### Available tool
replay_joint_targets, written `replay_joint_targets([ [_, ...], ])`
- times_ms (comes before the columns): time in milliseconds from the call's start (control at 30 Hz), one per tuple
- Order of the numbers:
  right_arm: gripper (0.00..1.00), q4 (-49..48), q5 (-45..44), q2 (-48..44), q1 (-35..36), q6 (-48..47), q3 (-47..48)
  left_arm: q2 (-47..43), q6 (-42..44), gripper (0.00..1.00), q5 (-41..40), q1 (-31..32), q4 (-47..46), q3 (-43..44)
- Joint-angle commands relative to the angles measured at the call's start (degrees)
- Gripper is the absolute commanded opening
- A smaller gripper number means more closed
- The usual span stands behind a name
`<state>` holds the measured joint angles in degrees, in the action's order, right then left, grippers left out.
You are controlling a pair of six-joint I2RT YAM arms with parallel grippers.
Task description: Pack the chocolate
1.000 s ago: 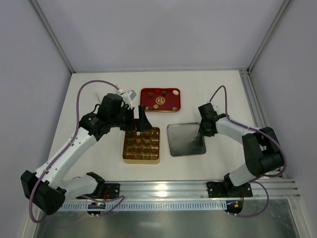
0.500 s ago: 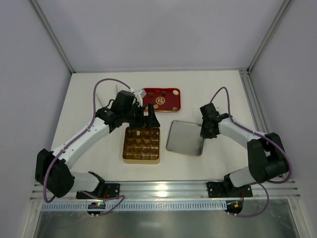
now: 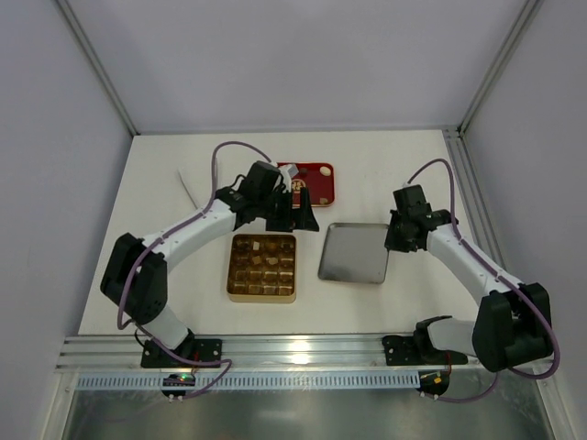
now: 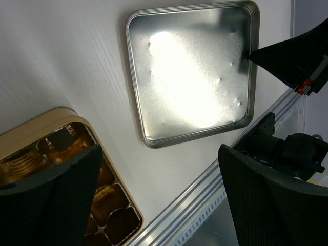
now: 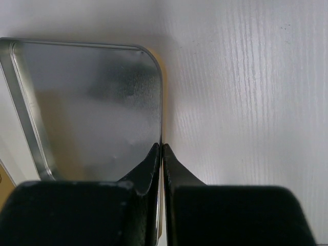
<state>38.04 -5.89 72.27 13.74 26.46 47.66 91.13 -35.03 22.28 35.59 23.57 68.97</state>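
Note:
The chocolate shows as small pieces on the red tray (image 3: 316, 188), one cream piece (image 3: 323, 170) near its back edge. More pieces sit in cells of the gold gridded box (image 3: 262, 268), seen dark brown in the left wrist view (image 4: 64, 137). My left gripper (image 3: 301, 218) is open and empty, above the table between tray and box (image 4: 31, 146); its fingers (image 4: 46, 205) stand wide apart. My right gripper (image 3: 400, 240) is shut on the right rim of the silver lid (image 3: 353, 252), as the right wrist view (image 5: 162, 147) shows.
The silver lid (image 4: 189, 77) lies inside-up, right of the gold box. The left arm hides much of the red tray. A metal rail (image 3: 303, 353) runs along the near table edge. Grey walls enclose the table on three sides.
My left gripper has swung right, from over the gold box's back edge to the red tray's near edge. My right gripper has moved the silver lid to the right.

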Motion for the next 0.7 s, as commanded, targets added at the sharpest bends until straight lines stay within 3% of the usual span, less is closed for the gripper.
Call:
replay_joint_targets([
  [0,0.04,1.2,2.5,-2.5,-1.5,-1.5,2.8,3.2,-1.1,0.91,1.4,1.5,-3.6,4.3],
  [667,0.04,1.9,14.7,-7.8,-9.0,-2.4,3.9,18.8,-4.9,0.88,6.2,2.9,-12.0,9.2],
])
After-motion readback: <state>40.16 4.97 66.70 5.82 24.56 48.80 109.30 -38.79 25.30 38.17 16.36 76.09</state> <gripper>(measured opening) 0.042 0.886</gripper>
